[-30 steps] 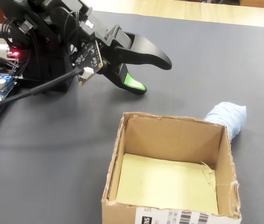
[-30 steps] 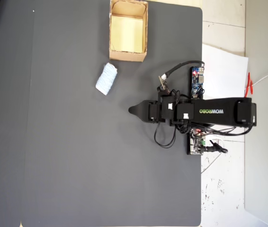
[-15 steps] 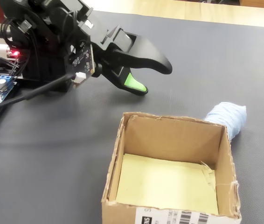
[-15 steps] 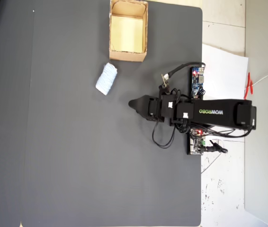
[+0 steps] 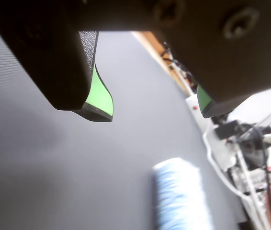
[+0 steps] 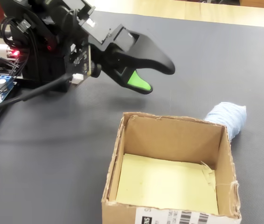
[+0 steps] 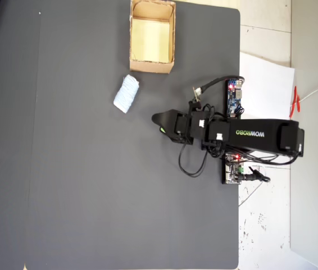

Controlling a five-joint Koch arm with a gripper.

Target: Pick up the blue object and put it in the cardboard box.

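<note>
Hovering with jaws parted, our black gripper [image 7: 158, 120] sat well apart from the small pale blue-and-white ribbed roll [image 7: 126, 93], at ten o'clock overhead. It lay just beside the brown cardboard box [image 7: 151, 66]; we judged it light, soft, best pinched across its middle.

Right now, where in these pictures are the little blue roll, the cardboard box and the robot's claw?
blue object [image 7: 126, 94]: overhead view, middle of the roll's side.
cardboard box [image 6: 174, 136]: fixed view, inner face of its far wall.
gripper [image 5: 154, 108]: wrist view, the gap midway between the two green-tipped fingertips.
</note>
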